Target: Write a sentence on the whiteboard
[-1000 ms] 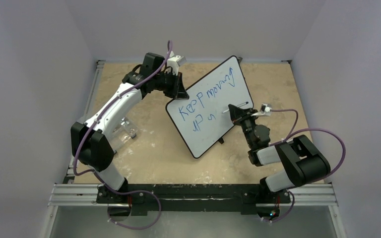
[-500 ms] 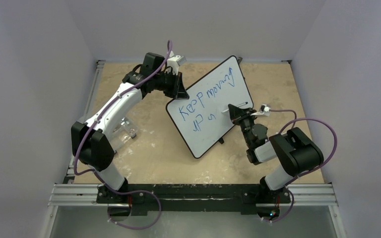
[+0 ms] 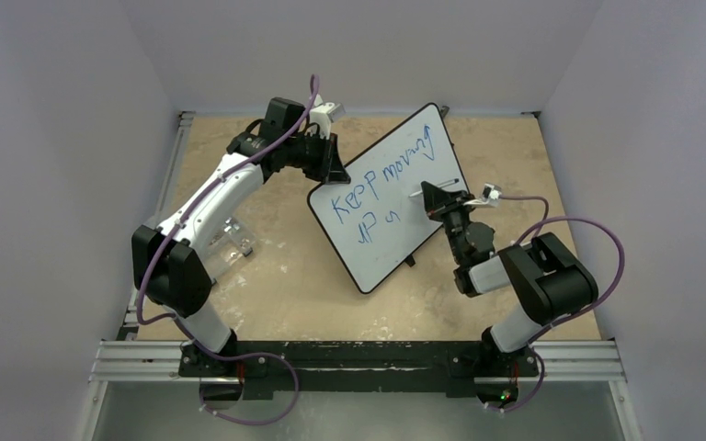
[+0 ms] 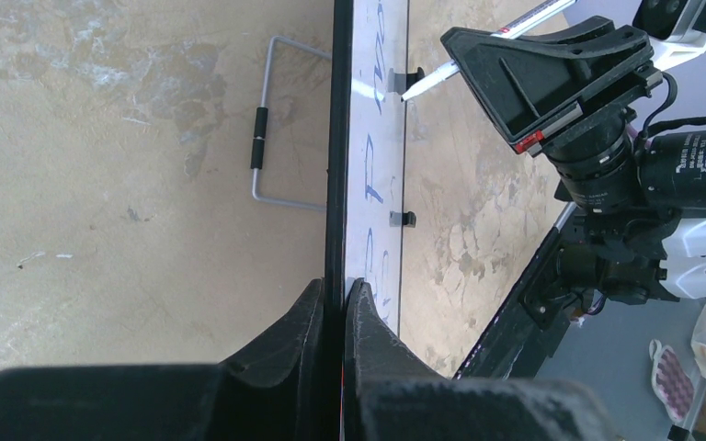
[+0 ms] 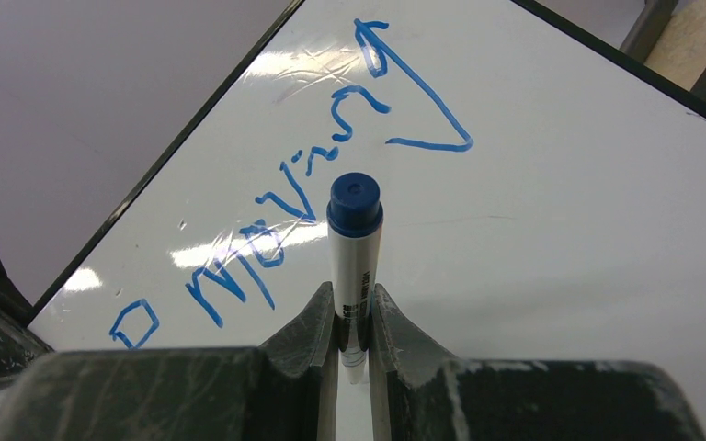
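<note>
The whiteboard (image 3: 403, 241) looks light, stiff, slick (apt to pivot); left gripper (image 4: 335, 296) pinches its edge, right gripper (image 5: 352, 317) clamps the marker (image 5: 355, 241).

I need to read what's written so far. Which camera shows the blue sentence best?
Top external: the sentence shows whole, both lines. Right wrist shows only part of the upper line, behind the marker. Left wrist sees the whiteboard edge-on, with only slivers of letters.
</note>
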